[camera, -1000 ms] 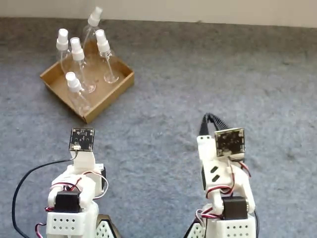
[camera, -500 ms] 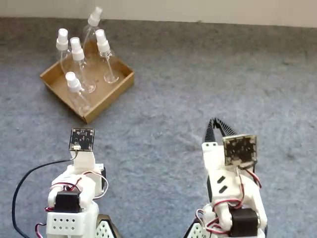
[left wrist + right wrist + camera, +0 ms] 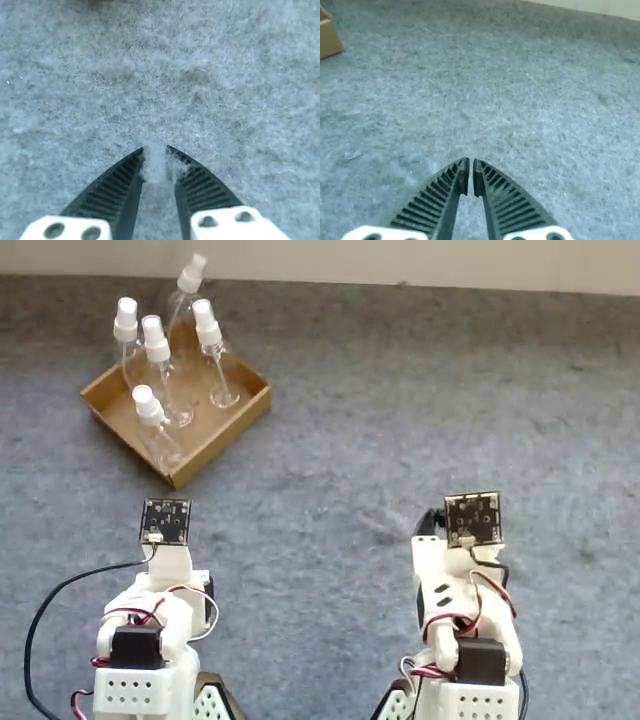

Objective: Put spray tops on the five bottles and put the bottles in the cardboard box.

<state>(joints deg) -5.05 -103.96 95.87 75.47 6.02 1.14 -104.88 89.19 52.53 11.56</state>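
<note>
Already five spray-topped bottles (image 3: 165, 380) sit in the cardboard box (image 3: 225, 435).

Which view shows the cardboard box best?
The high view: the whole box is seen from above, with five spray-topped bottles in it. The right wrist view catches one corner at its edge. The left wrist view faces carpet.

free: open carpet (image 3: 400, 410) ahead of both arms | obstacle: cardboard box (image 3: 225, 435) holding upright bottles (image 3: 157, 360), far left
</note>
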